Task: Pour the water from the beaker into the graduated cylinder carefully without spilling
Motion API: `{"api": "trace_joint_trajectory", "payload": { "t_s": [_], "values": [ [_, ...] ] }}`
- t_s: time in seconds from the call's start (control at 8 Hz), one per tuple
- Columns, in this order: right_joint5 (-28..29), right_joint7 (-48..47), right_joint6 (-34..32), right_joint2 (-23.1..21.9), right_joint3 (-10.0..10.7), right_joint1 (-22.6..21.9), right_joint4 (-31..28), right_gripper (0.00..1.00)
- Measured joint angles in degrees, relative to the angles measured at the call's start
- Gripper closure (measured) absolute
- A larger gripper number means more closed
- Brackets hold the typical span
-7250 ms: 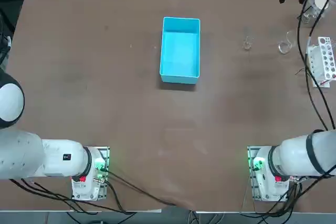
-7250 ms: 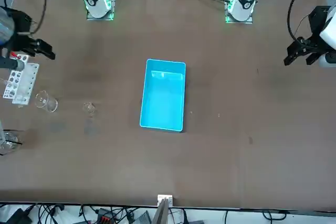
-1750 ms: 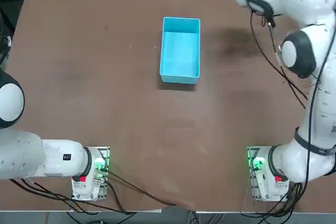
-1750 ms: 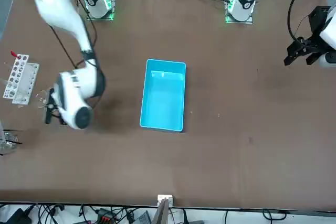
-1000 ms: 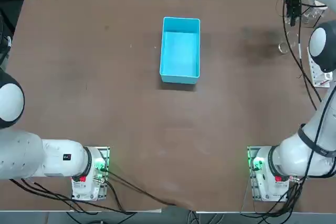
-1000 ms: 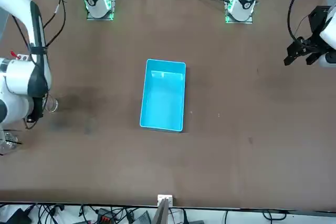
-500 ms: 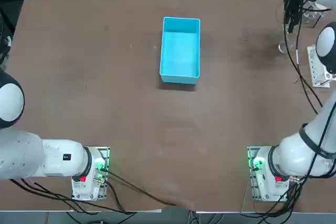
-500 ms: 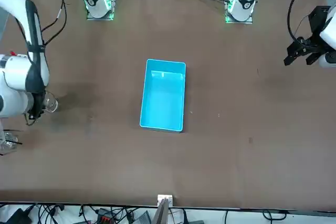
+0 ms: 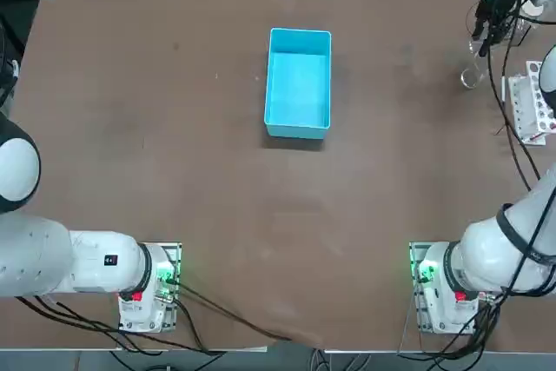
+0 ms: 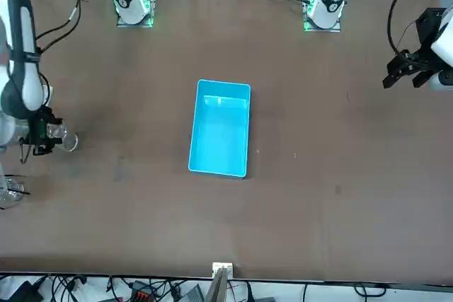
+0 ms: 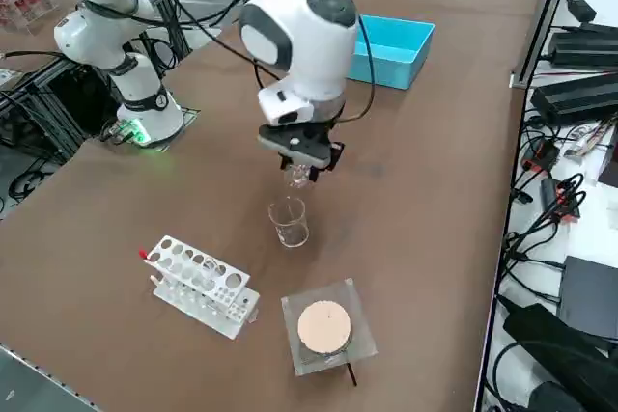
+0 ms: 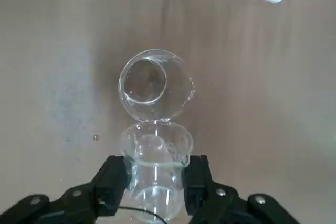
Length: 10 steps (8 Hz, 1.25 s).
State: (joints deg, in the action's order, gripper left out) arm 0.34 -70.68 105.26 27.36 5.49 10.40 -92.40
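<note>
Brown tabletop (image 11: 183, 195), right side view. Near: white rack (image 11: 201, 282) and pale round-topped piece (image 11: 323, 327). Next out: wider glass cup (image 11: 290, 223) standing on the table. Just past it, right gripper (image 12: 159, 171) has the beaker (image 12: 156, 153) pinched between its fingers; blue tray (image 11: 394, 50) farther off. Change: beaker was standing free on the table, now it's up and over beside the cup. So pick's done, pour looks next. Can't pick out the graduated cylinder; confirm target before tilting. Water level unreadable.
</note>
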Motion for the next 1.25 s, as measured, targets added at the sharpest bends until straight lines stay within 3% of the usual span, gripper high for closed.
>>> {"api": "trace_joint_trajectory", "payload": {
  "t_s": [0.88, 1.25],
  "values": [
    [9.21, 12.96, 0.18, 0.45, -0.07, 5.87, -1.96, 0.40],
    [11.14, 17.02, 0.12, 0.86, -0.27, 6.23, -2.01, 0.40]
  ]
}}
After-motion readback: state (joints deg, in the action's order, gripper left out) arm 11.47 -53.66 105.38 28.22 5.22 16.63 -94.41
